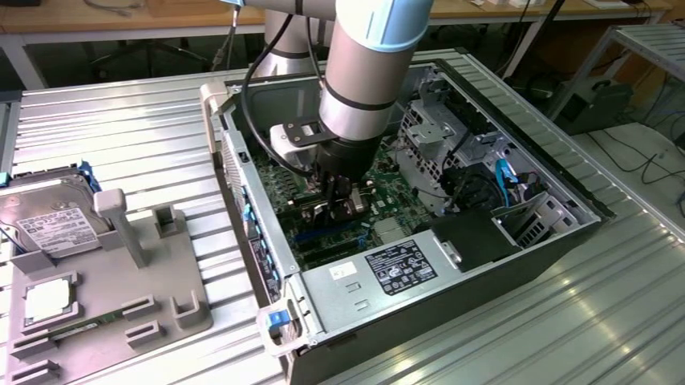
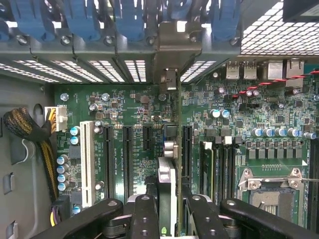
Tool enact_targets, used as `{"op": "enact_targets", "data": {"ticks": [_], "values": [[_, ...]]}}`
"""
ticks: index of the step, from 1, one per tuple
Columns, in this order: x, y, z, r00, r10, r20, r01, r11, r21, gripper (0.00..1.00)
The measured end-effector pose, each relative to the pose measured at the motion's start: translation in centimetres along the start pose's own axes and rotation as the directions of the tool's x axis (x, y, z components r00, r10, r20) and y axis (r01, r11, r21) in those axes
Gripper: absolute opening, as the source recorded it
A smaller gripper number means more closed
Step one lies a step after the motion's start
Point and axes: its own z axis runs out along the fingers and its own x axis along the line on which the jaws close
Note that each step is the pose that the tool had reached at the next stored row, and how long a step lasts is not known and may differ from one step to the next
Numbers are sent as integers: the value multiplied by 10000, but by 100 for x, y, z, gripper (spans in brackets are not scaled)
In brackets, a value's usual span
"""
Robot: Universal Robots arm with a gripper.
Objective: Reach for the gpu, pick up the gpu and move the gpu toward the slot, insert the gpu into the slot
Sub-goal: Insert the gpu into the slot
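Here the gripper (image 2: 169,209) is down inside the open computer case (image 1: 557,241), its two black fingers (image 2: 142,219) clamped on the gpu (image 2: 172,149), one finger on each flat face. The card stands on edge between them, upright above the green motherboard (image 2: 269,114). In the wrist view it is seen edge-on as a thin line running straight away from the fingers. Its long axis lies along the board, parallel to the rows of black slots (image 2: 127,154) and the white slot (image 2: 87,159) beside it. Its grey metal bracket (image 2: 172,45) is at the far end, pointing at the rear wall of the case, and sits up against the row of blue clips (image 2: 82,20) and vented slot covers there.

The gripped end of the card is just in front of the fingertips; the rest reaches away from the gripper toward the rear wall. The card's lower edge is close to the board; I cannot tell whether it touches a connector.

In the exterior view the arm (image 1: 370,72) comes down nearly vertical from above, wrist pointing straight into the case, gripper (image 1: 337,204) low over the board. To the exterior view's left, well apart, a hard drive (image 1: 48,220) rests on a grey holder (image 1: 128,281) on the ribbed metal table (image 1: 599,321).
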Motion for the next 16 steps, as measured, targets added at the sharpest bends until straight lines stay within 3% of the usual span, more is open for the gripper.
{"op": "enact_targets", "data": {"ticks": [16], "values": [[11,4,9,10000,-5,-2,5,10000,1,27]]}}
